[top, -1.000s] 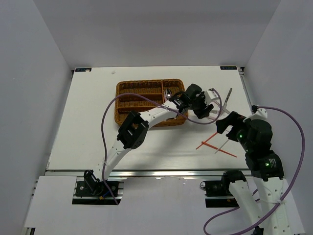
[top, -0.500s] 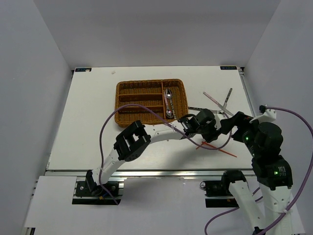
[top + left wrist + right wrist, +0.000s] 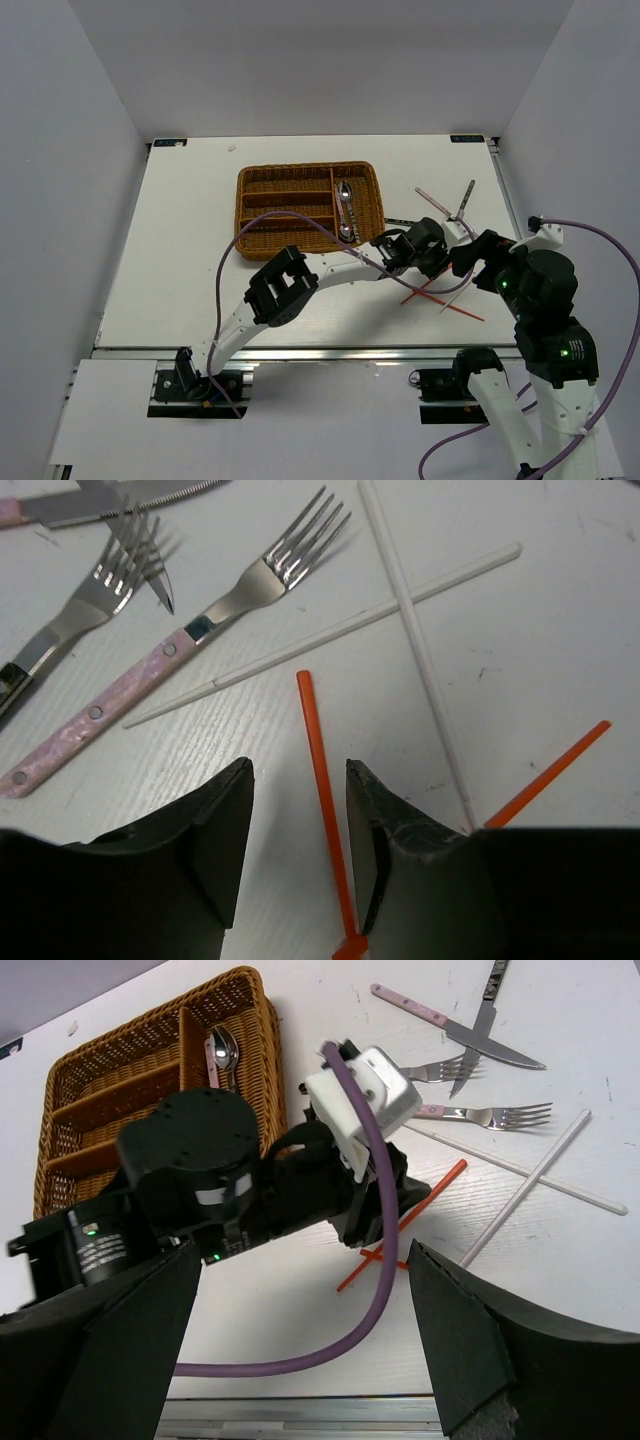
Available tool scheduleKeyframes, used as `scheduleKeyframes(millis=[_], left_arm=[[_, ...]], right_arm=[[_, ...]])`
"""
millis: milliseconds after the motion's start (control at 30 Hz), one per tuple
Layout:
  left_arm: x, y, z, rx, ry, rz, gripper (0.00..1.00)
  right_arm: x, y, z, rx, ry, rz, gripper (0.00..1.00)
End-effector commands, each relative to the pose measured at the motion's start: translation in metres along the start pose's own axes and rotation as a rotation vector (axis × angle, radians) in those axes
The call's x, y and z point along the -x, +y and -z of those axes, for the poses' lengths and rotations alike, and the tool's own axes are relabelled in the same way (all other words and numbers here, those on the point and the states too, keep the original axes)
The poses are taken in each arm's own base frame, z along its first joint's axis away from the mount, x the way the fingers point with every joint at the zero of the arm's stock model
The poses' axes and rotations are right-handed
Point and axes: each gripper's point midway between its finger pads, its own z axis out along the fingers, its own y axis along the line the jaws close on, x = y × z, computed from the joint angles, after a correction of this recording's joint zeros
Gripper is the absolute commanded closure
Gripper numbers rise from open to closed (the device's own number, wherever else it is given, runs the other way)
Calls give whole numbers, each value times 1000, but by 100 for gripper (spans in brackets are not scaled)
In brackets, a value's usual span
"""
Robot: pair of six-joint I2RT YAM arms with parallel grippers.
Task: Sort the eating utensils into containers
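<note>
Right of the wicker tray (image 3: 262, 178): left gripper (image 3: 298, 805), jaws parted astride one red chopstick (image 3: 322, 790), not pinching it; right gripper (image 3: 302, 1260) just beside, jaws spread wide, holding nothing

White arm links (image 3: 340, 268), black joints (image 3: 283, 287), purple cables (image 3: 386, 1222), green lights (image 3: 563, 352)

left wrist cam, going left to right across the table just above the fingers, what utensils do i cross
pink-handled fork → red chopstick → steep white chopstick → second red chopstick; the other white chopstick lies higher up, so it is skipped
</note>
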Motion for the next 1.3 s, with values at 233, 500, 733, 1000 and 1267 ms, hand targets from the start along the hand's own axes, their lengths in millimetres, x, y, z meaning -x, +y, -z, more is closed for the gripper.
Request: scheduleKeyframes(millis=[233,500,733,1000,1267], left_arm=[[-17,-5,-19,-23,26,24,49],[-44,6,-26,64,93,33,61],[-81,14,-26,116,181,25,66],[-122,30,-15,252,296,-25,84],[-125,58,14,381,298,-70,100]], right_arm=[[1,0,-2,8,-14,31,12],[-4,-2,-6,10,-12,38,11],[-2,-1,-3,15,-21,44,11],[1,0,-2,17,-29,44,11],[-1,1,-3,27,-28,44,11]])
